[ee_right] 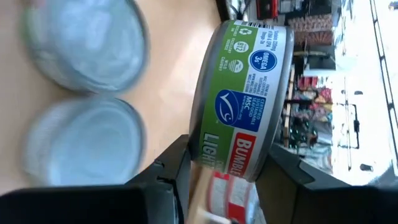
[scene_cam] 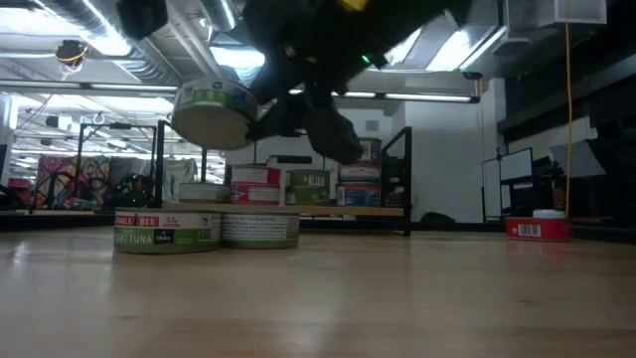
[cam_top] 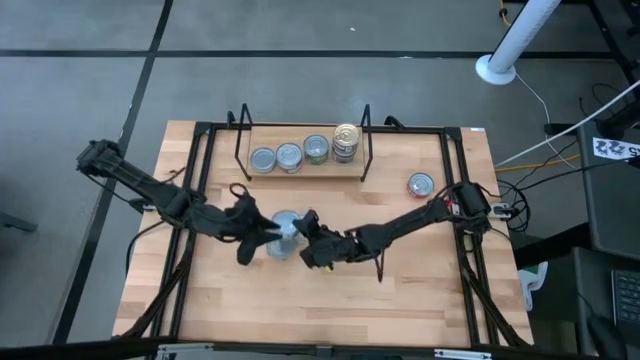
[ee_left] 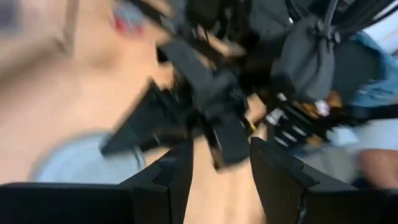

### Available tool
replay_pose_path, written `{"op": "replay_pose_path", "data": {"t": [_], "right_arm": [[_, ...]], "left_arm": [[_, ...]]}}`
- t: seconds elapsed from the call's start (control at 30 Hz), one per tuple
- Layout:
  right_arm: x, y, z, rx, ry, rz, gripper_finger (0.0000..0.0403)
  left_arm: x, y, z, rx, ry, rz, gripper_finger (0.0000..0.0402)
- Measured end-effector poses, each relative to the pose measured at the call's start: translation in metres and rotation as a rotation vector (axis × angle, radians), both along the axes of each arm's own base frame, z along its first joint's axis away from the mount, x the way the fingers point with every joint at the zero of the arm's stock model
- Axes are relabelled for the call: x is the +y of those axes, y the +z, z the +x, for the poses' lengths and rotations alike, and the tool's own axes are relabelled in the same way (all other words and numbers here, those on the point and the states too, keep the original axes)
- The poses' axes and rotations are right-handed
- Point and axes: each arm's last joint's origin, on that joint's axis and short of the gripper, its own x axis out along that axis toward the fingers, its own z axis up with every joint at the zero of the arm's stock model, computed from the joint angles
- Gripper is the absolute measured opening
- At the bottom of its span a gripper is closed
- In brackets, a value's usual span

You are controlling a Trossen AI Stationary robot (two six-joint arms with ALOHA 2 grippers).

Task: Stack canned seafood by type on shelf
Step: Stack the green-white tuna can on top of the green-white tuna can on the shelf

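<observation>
My right gripper (ee_right: 230, 155) is shut on a green-labelled can (ee_right: 245, 93) that hangs in the air above two cans (scene_cam: 164, 231) (scene_cam: 260, 227) standing on their bases on the table's middle. The lifted can (scene_cam: 214, 111) also shows in the low view. My left gripper (ee_left: 222, 146) hovers open and empty just left of these cans (cam_top: 285, 243), facing the right arm. The shelf (cam_top: 300, 172) stands at the far edge. On its wooden base are one single can (cam_top: 289, 156) and three small stacks (cam_top: 346, 142). My right gripper pinches the green-labelled can across its height, one finger on each flat face, at the rim's edge (ee_right: 205, 146) nearest the wrist. The fingers (ee_right: 280, 180) come slanting from the table's right. The can is lifted clear and almost level, slightly tilted.
A red-labelled can (cam_top: 421, 184) stands alone at the right, near the right arm's base. Black frame rails (cam_top: 200, 200) run along the table's left and right sides and behind the shelf. Bare wood lies toward the near edge (cam_top: 330, 310).
</observation>
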Motion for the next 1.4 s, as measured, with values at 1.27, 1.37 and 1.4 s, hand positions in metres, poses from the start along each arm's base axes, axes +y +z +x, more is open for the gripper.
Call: {"op": "replay_pose_path", "data": {"t": [1.27,1.37,1.4], "right_arm": [[-0.101,0.082,0.019,0.143,-0.220,0.232,0.0134],[-0.101,0.082,0.019,0.143,-0.220,0.232,0.0134],[-0.101,0.082,0.019,0.143,-0.220,0.232,0.0134]], "left_arm": [[0.039,-0.001,0.010,0.180,0.023,0.951,0.0153],[0.043,-0.001,0.011,0.183,0.066,0.914,0.0153],[0.045,-0.001,0.011,0.183,0.077,0.904,0.0153]]}}
